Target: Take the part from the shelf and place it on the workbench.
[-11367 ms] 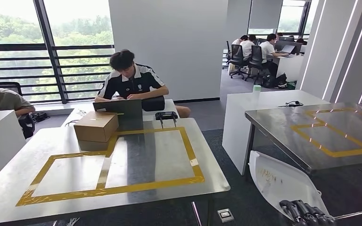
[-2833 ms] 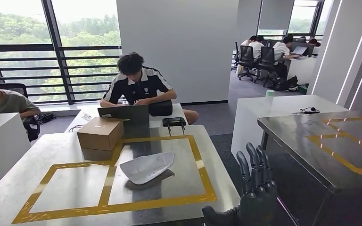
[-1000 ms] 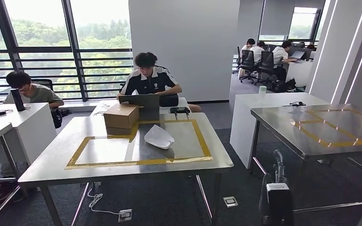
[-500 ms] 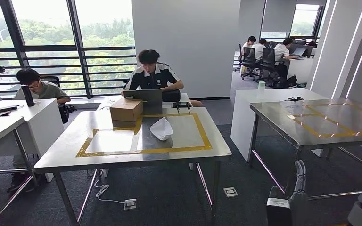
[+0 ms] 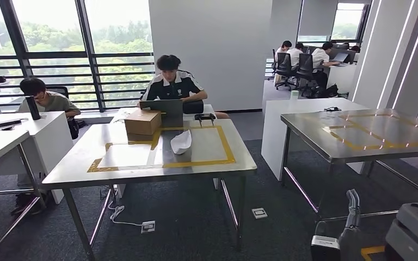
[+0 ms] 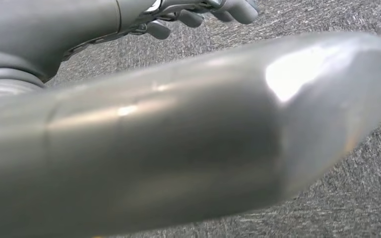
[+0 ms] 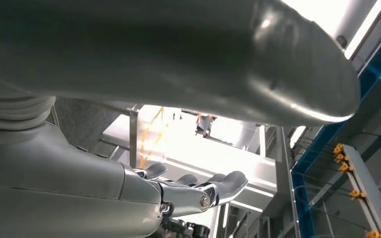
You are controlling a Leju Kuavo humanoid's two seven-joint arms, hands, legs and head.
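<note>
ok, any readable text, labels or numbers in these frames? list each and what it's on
None can be read.
Cardboard box on the workbench: no legible print.
White part: no marking visible.
Seated person's shirt: any chest mark is too small to tell.
Label on the robot's right arm: blurred, unreadable.

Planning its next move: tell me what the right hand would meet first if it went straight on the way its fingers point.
Probably nothing near; the right hand points up past the steel table, though depth is unclear.
</note>
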